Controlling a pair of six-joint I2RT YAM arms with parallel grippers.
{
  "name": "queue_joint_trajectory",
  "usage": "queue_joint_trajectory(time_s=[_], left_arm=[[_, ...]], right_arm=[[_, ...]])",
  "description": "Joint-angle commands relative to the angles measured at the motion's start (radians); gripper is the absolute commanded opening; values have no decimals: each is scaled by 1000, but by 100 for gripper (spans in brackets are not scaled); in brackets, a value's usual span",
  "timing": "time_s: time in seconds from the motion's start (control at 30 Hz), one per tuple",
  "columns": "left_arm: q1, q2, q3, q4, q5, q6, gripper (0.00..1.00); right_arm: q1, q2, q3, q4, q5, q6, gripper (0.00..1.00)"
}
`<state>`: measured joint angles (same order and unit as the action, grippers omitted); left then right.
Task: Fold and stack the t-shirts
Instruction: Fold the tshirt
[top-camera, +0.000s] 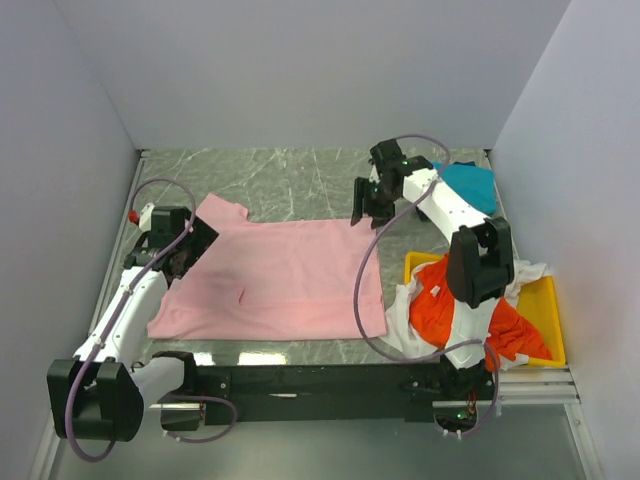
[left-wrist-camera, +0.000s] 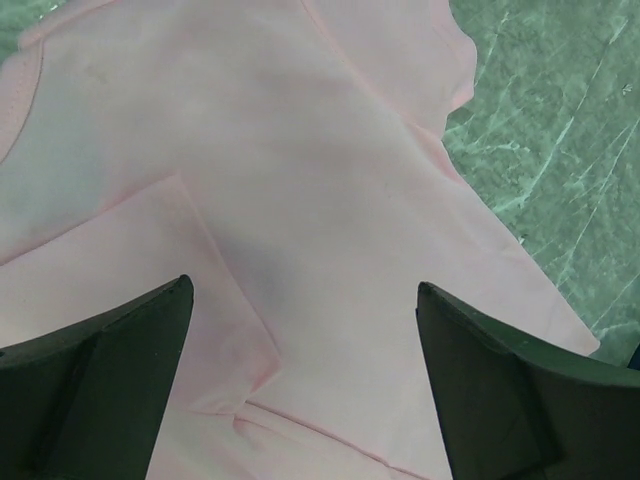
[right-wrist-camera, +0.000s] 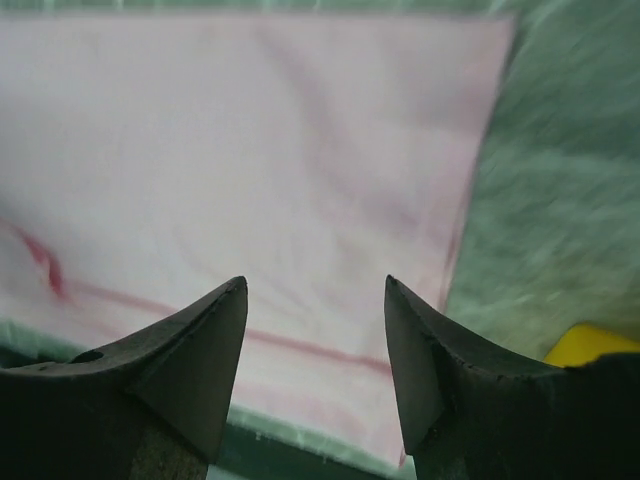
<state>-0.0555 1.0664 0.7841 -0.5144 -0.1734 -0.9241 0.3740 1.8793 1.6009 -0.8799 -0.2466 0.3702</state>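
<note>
- A grey-green marbled counter (top-camera: 300, 180) is being enclosed by pale walls (top-camera: 300, 70) on three sides.
- A yellow tray (top-camera: 550, 320) is being shown at the counter's near right, only partly visible.
- A small red object (top-camera: 133, 215) is being seen at the counter's left edge.
- A black rail (top-camera: 320, 380) is being shown along the near edge.

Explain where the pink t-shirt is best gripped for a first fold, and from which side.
Probably the far hem corner of the pink t-shirt, just under the open right pincer, with the open left pincer taking the far sleeve. Come down from above: the cloth lies flat, so only edges and corners can be pinched.
</note>
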Motion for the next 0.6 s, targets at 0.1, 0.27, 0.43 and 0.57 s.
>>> queue_joint_trajectory(time_s=[0.1,0.27,0.43,0.57], left_arm=[[2,35,50,57,-11,53,99],[2,52,64,57,-18,48,99],[2,60,61,66,-9,47,99],[2,67,57,74,-6,48,99]], right_arm=[[-61,207,207,58,191,-20,57],[-93,326,297,51,217,-27,53],[-124,368,309,58,214,-34,53],[-133,373,277,85,204,-40,53]])
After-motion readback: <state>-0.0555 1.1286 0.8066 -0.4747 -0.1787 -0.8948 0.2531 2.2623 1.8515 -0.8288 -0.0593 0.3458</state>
